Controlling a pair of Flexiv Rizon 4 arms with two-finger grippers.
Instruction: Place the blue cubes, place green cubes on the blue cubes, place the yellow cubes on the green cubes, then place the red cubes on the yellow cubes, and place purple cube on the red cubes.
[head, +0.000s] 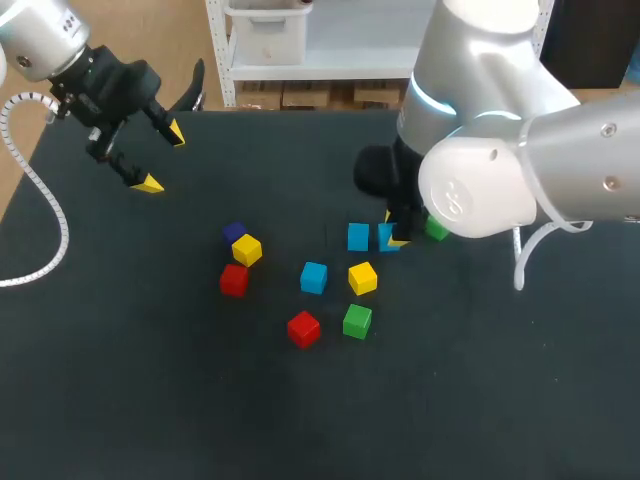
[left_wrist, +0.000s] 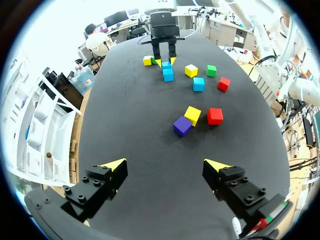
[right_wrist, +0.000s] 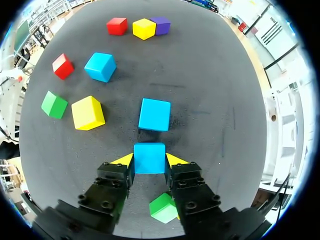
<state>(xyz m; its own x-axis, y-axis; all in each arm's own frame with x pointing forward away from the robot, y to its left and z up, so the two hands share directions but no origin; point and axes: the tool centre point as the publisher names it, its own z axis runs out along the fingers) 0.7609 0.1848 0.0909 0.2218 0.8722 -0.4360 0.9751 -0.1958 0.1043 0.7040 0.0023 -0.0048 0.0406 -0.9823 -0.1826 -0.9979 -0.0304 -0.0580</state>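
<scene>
My right gripper (right_wrist: 149, 161) is shut on a blue cube (right_wrist: 149, 157), low over the black table (head: 480, 380). A second blue cube (right_wrist: 154, 114) lies just left of it, and a green cube (right_wrist: 163, 207) lies under the gripper. In the head view these are the held blue cube (head: 388, 237), its neighbour (head: 358, 237) and the green cube (head: 436, 228). A third blue cube (head: 314, 277), yellow (head: 362, 278), green (head: 357, 321) and red (head: 303, 328) cubes lie nearer the front. My left gripper (head: 163, 158) hangs open and empty at the far left.
A purple cube (head: 235, 233), a yellow cube (head: 247, 250) and a red cube (head: 234, 280) sit close together left of the middle, ahead of the left gripper (left_wrist: 165, 167). The bulky right arm (head: 500, 150) hides part of the table's far right.
</scene>
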